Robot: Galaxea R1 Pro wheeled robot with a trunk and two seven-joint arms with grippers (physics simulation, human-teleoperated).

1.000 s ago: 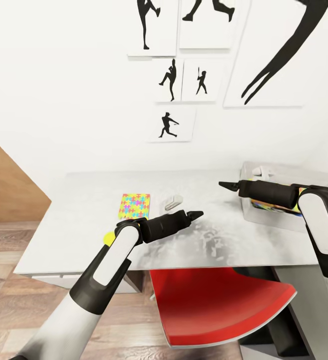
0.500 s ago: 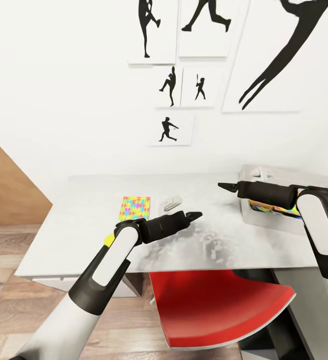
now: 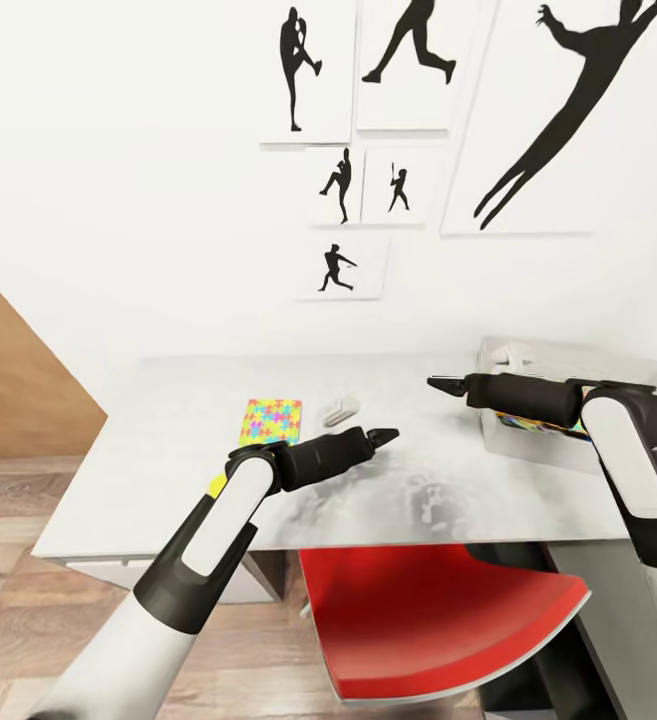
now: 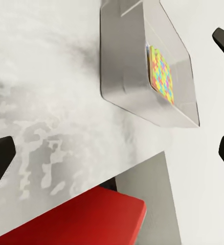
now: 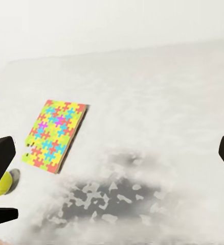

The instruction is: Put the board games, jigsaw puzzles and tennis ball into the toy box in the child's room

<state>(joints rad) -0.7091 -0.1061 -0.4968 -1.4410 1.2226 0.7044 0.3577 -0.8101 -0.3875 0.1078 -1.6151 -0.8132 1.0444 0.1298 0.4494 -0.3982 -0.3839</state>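
Note:
On the pale grey table lies a jigsaw puzzle box with a bright multicolour pattern. Just beside it, a yellow tennis ball peeks out from behind my left forearm. The light-grey toy box stands at the table's right end, with a colourful puzzle box inside and other printed boxes partly hidden by my right arm. My left gripper hovers open over the table's middle. My right gripper is open, just left of the toy box.
A small white object lies on the table to the right of the puzzle. A red chair is pushed under the table's front edge. Black baseball-player silhouettes hang on the white wall. A wooden panel stands at the left.
The whole view has shifted a little, so the camera moved. Both arms keep about the same pose over the table, and nothing was picked up or released.

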